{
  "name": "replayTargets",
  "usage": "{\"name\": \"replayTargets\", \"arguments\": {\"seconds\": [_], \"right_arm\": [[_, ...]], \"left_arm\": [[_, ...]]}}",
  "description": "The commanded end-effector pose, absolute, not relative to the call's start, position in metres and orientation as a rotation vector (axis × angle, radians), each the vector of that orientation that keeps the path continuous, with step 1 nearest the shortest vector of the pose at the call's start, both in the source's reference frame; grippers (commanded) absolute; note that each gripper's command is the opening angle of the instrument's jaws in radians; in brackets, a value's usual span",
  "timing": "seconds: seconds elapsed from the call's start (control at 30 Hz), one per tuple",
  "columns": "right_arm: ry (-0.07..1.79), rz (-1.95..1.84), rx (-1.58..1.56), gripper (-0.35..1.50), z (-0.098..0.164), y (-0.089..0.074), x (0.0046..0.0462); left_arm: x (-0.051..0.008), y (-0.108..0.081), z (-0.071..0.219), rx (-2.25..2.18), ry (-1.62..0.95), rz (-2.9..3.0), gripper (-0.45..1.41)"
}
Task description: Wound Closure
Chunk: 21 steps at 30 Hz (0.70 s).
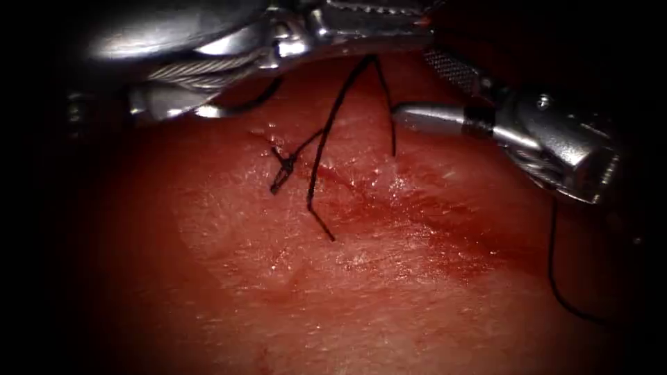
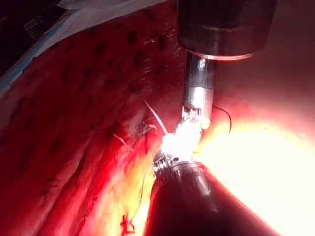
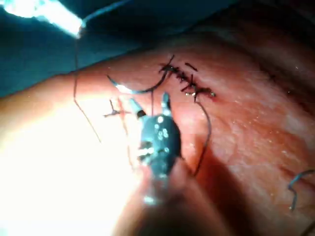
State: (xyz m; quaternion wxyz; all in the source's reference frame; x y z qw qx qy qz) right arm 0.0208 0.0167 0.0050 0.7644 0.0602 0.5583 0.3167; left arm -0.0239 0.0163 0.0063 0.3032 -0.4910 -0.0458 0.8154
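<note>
Overhead, from the endoscope, your left tool has its jaws together on the thread. Two strands climb to it from the tissue, neither of them from the knot on the cut. The needle lies left of the cut, just under that tool's wrist and held by neither tool; one end is hidden. Your right tool holds nothing, its jaws apart right of the strands.

From the left wrist, your left tool sits in glare over the tissue.

From the right wrist, your right tool has its jaws spread, and the needle rests on the tissue just beyond their tips, beside the stitched cut.
</note>
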Motion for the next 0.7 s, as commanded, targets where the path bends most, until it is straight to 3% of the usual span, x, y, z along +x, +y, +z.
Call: {"name": "replayTargets", "arguments": {"seconds": [0.03,0.37,0.6,0.63,0.67,0.7], "right_arm": [[1.22,0.679,0.147,1.3,0.0052,0.0162,0.0214],[1.286,0.606,0.306,1.28,0.001,0.0145,0.0223],[1.288,0.627,0.424,1.26,0.0,0.0124,0.0267],[1.282,0.628,0.45,1.21,0.0002,0.0118,0.028],[1.275,0.624,0.474,1.04,0.0005,0.0114,0.0286],[1.275,0.624,0.474,1.04,0.0005,0.0114,0.0286]], "left_arm": [[-0.0244,0.0165,0.0066,-1.31,-0.118,2.157,-0.45],[-0.0201,0.0149,0.0102,-1.323,-0.046,2.16,-0.45],[-0.0204,0.014,0.0129,-1.378,-0.04,2.14,-0.45],[-0.0205,0.0137,0.0134,-1.388,-0.044,2.135,-0.45],[-0.0205,0.0136,0.0135,-1.389,-0.042,2.136,-0.45],[-0.0205,0.0136,0.0135,-1.389,-0.042,2.136,-0.45]]}}
